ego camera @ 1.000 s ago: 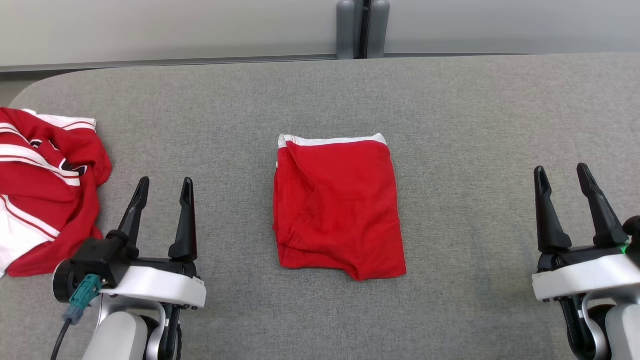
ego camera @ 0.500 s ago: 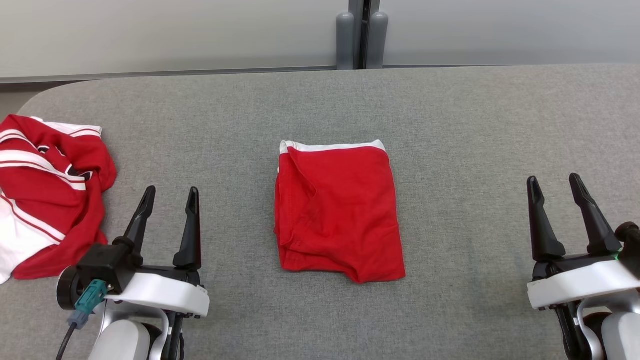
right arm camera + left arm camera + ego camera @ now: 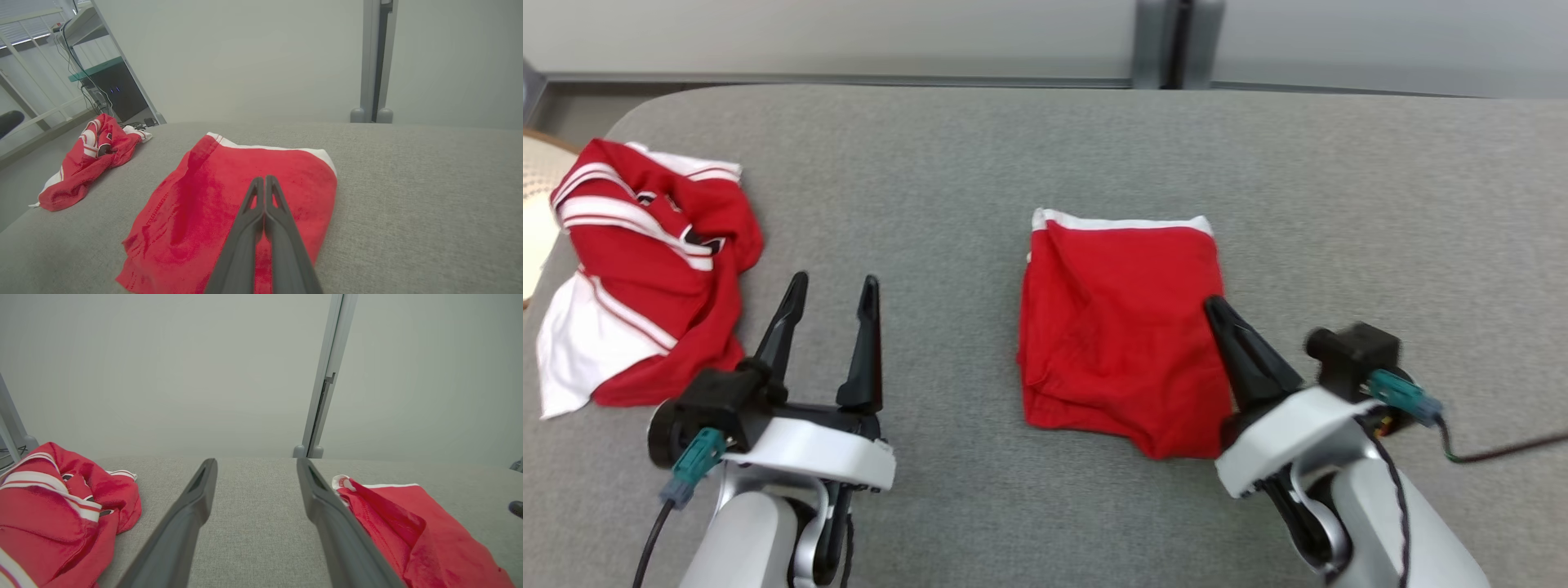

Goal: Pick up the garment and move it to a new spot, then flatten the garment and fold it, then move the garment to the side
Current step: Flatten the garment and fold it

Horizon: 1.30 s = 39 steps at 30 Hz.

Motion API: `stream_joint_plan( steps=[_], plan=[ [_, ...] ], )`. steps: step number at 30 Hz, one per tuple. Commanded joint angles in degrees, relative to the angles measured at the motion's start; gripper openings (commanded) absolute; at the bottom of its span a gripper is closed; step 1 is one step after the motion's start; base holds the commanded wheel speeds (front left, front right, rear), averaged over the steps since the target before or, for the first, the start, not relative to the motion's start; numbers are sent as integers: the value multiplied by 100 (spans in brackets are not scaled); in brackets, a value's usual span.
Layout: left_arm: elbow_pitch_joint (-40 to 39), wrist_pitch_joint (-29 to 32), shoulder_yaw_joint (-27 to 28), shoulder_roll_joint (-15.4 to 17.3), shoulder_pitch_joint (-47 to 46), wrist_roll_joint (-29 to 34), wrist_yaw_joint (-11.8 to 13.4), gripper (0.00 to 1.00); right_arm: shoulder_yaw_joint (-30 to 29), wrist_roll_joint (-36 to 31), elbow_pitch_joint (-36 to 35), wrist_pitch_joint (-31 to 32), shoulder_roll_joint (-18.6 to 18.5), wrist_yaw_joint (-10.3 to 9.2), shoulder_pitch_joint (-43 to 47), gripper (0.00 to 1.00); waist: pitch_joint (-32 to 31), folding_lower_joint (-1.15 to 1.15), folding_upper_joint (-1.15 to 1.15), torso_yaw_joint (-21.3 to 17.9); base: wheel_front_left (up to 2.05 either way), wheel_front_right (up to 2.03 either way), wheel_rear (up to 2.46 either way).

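The right end effector [image 3: 264, 178], fingers pressed together, lies over the folded red garment [image 3: 196, 212], perhaps touching it.

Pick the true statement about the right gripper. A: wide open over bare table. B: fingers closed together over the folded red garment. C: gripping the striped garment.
B: in the right wrist view the right gripper is pressed shut with no gap, and the folded red garment lies beneath it.

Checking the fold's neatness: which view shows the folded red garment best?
Head view: the folded red garment lies whole from above, the right gripper covering a bit of one edge. Right wrist view: foreshortened, behind that gripper. Left wrist view: part of it.
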Motion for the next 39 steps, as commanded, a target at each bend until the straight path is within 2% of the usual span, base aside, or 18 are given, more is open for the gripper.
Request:
stream_joint_plan(
  steps=[1,8,14,19,25,26,27,28,34,39],
  plan=[
    [17,-42,-21,-18,-142,-9,-34,100,92,27,167,-64,6,0,-167,0,168,0,0,218,0,0,0],
    [266,-169,-196,-220,-406,-60,-130,100,983,339,1550,-290,156,0,-1082,0,381,0,0,689,0,0,0],
    [414,-252,-172,-258,-439,-77,-128,100,1717,605,2058,-440,216,0,-1352,0,391,0,0,740,0,0,0],
    [460,-282,-104,-228,-429,-57,-127,100,1956,763,2098,-781,233,0,-1515,0,364,0,0,610,0,0,0],
    [454,-296,3,-141,-281,-36,-90,100,1603,790,1589,-1167,53,-1,-1354,0,191,0,0,330,0,0,0],
    [440,-295,22,-128,-247,-38,-89,100,1438,733,1492,-1197,-29,-1,-1262,25,146,0,0,271,0,0,0],
    [434,-297,47,-111,-209,-61,-91,100,1278,714,1388,-1222,-86,-1,-1163,80,96,0,0,209,0,0,0],
    [426,-299,60,-67,-180,-37,-81,100,1083,666,1276,-1239,-142,0,-1060,100,50,0,0,150,0,0,0],
    [367,-298,151,6,29,-82,-51,100,-369,323,706,-1256,-413,-1,-257,100,-166,0,0,-115,0,0,0],
    [319,-265,174,76,148,-81,5,100,-1221,-74,188,-1049,-465,-1,291,100,-288,0,0,-288,0,0,0]
  ],
)
